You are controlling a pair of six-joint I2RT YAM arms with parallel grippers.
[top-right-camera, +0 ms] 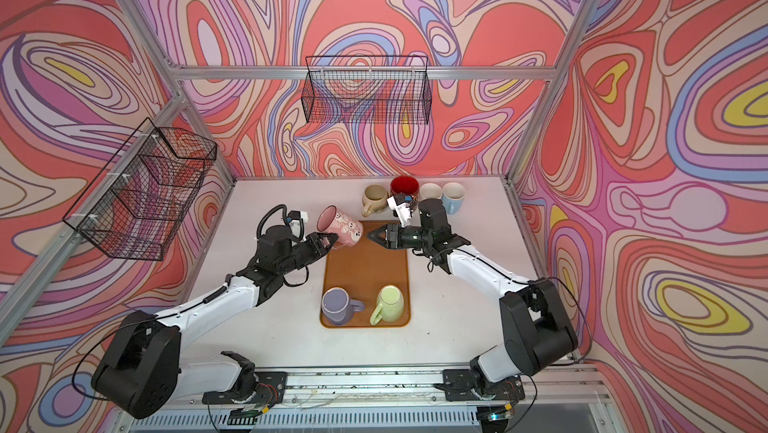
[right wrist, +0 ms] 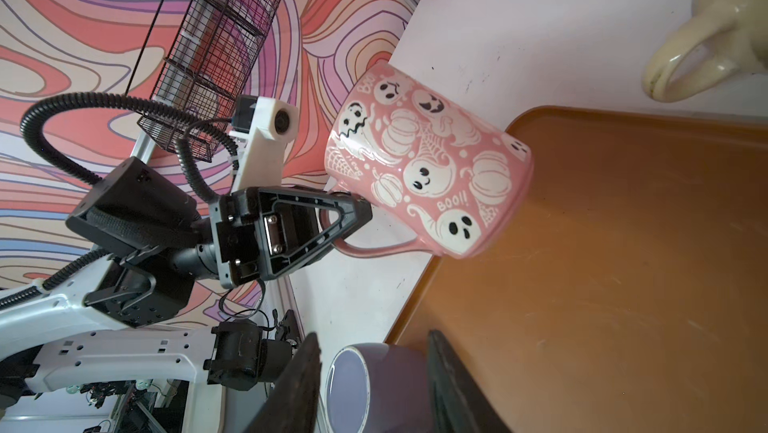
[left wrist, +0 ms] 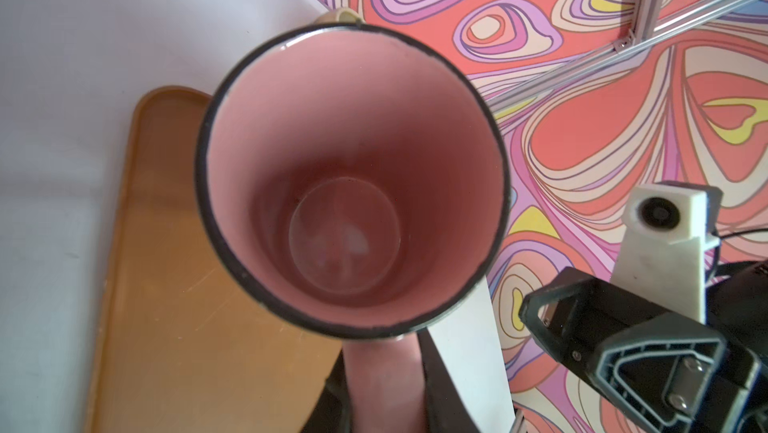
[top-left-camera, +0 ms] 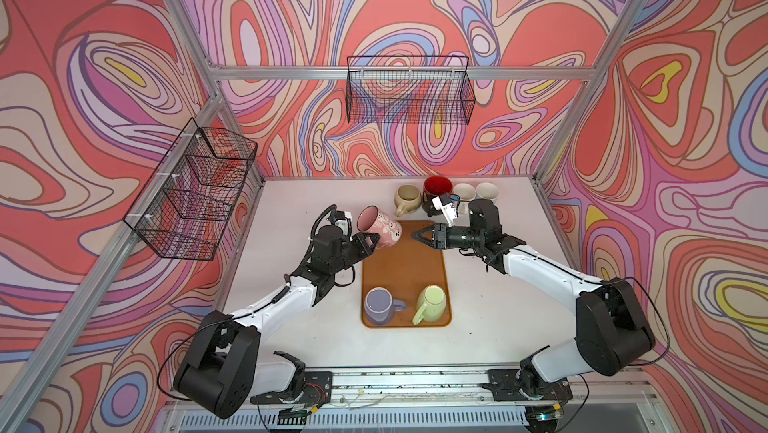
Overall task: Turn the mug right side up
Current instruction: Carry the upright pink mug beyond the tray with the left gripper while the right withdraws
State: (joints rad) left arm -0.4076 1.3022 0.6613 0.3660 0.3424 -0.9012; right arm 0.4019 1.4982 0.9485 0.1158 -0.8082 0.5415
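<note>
The mug (top-left-camera: 380, 227) (top-right-camera: 340, 225) is pink with white ghosts and pumpkins. It hangs tilted over the far left corner of the brown tray (top-left-camera: 405, 269), mouth up and to the left, base toward the tray. My left gripper (top-left-camera: 371, 242) (left wrist: 384, 385) is shut on its handle; the left wrist view looks straight into the empty pink inside (left wrist: 353, 186). My right gripper (top-left-camera: 417, 235) (right wrist: 374, 352) stands open a short way right of the mug (right wrist: 428, 161), holding nothing and pointing at it.
A purple mug (top-left-camera: 380, 306) and a green mug (top-left-camera: 432, 304) sit at the tray's near end. A cream mug (top-left-camera: 406, 198), a dark mug with a red inside (top-left-camera: 437, 192) and two pale cups (top-left-camera: 476, 192) line the back edge. Wire baskets (top-left-camera: 409, 90) hang on the walls.
</note>
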